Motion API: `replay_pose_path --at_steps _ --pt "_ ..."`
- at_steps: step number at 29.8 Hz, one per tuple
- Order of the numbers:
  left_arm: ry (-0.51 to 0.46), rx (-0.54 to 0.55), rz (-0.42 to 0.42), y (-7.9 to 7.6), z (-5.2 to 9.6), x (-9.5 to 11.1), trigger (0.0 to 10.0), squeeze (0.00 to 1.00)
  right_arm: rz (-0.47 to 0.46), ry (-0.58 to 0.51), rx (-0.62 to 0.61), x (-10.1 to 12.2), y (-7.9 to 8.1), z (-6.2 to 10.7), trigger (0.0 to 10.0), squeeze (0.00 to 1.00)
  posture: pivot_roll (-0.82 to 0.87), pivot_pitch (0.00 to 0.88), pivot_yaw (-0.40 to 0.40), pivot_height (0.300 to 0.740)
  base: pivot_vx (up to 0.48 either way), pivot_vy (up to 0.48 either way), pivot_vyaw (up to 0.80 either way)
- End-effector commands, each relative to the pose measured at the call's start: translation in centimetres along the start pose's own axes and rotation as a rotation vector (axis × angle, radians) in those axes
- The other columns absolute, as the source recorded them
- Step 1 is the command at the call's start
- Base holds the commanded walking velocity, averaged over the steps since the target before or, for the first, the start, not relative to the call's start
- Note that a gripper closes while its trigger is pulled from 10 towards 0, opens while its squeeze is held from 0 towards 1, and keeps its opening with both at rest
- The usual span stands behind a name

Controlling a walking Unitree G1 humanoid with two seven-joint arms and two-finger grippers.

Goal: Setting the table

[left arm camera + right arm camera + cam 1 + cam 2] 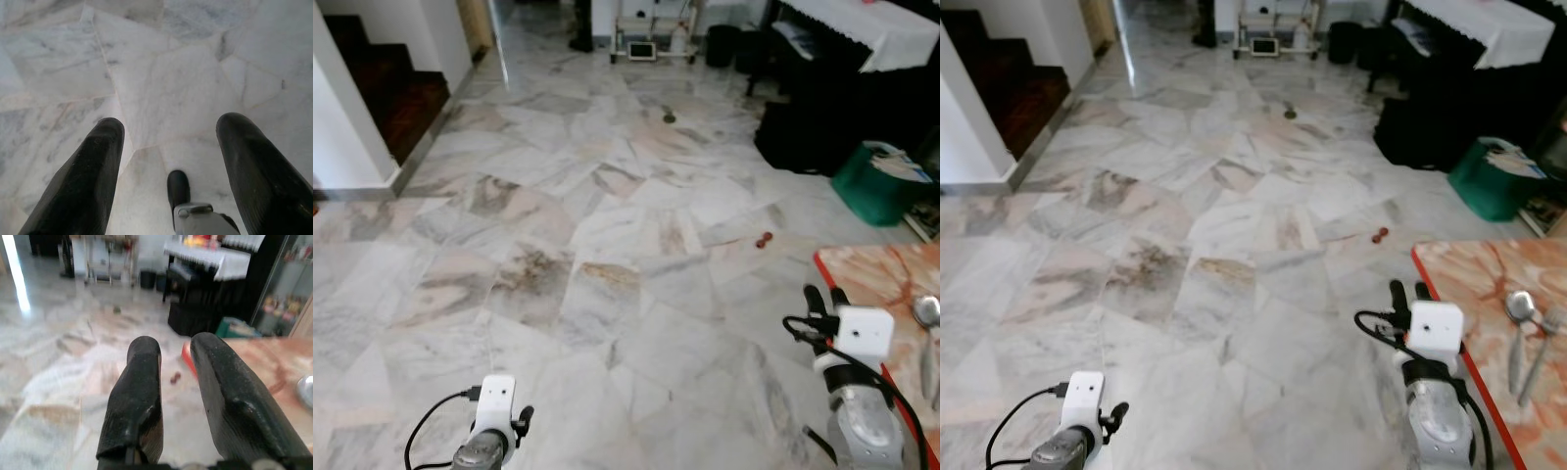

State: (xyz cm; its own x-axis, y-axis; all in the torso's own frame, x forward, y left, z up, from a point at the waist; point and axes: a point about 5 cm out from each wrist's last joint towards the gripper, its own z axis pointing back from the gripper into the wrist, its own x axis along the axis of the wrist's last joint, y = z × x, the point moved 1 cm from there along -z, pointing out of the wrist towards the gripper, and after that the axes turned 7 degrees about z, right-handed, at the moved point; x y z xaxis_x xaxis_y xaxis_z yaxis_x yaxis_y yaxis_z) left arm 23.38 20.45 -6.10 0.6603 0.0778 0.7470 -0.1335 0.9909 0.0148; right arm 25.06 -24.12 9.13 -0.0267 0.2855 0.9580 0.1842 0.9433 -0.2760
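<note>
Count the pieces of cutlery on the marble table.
2. A spoon and a fork lie side by side near the table's edge, just right of the right gripper. More may lie beyond the frame.

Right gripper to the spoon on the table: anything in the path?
Nothing visible blocks it. The right gripper is raised beside the table's near edge, fingers slightly apart and holding nothing. The spoon lies on the tabletop with a fork right beside it; bare tabletop lies between gripper and spoon. The left gripper hangs idle over the floor.
</note>
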Motion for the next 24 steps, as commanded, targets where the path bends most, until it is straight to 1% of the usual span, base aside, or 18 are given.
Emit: replay_pose_path --at_steps 1,3,7,10,11,16,19,24 --pt "0.002 0.006 -0.006 0.2 0.1 -0.4 10.0 0.0 -0.016 -0.066 0.04 1.9 0.9 0.0 10.0 0.0 0.04 0.0 -0.002 0.74 0.0 0.0 0.0" --pt "-0.008 0.009 0.001 0.4 0.2 -0.4 10.0 0.0 -0.038 -0.087 0.065 2.7 1.8 0.8 10.0 0.0 0.05 0.0 -0.005 0.74 0.0 0.0 0.0" --pt "-0.016 0.015 0.009 0.7 0.3 -0.5 10.0 0.0 -0.06 -0.074 0.058 2.7 2.4 1.1 10.0 0.0 0.05 0.0 -0.005 0.74 0.0 0.0 0.0" --pt "-0.013 0.019 0.007 0.8 0.4 -0.7 10.0 0.0 -0.065 -0.072 0.053 2.7 2.5 0.7 10.0 0.0 0.05 0.0 -0.008 0.74 0.0 0.0 0.0" --pt "-0.011 0.024 0.007 0.9 0.4 -0.8 10.0 0.0 -0.07 -0.073 0.04 2.9 2.3 0.4 10.0 0.0 0.05 0.0 -0.011 0.74 0.0 0.0 0.0" --pt "-0.004 0.035 0.004 1.1 0.4 -0.9 10.0 0.0 -0.076 -0.062 0.031 3.3 2.1 0.0 10.0 0.0 0.06 0.0 -0.019 0.74 0.0 0.0 0.0" --pt "-0.002 0.035 0.01 1.0 0.5 -1.0 10.0 0.0 -0.07 -0.036 0.025 3.1 2.5 -0.2 10.0 0.0 0.06 0.0 -0.02 0.74 0.0 0.0 -0.63" --pt "-0.003 0.035 0.014 0.9 0.4 -1.0 10.0 0.0 -0.076 -0.036 0.013 3.2 2.3 -0.4 10.0 0.0 0.06 0.0 -0.023 0.74 0.0 0.0 -0.75"
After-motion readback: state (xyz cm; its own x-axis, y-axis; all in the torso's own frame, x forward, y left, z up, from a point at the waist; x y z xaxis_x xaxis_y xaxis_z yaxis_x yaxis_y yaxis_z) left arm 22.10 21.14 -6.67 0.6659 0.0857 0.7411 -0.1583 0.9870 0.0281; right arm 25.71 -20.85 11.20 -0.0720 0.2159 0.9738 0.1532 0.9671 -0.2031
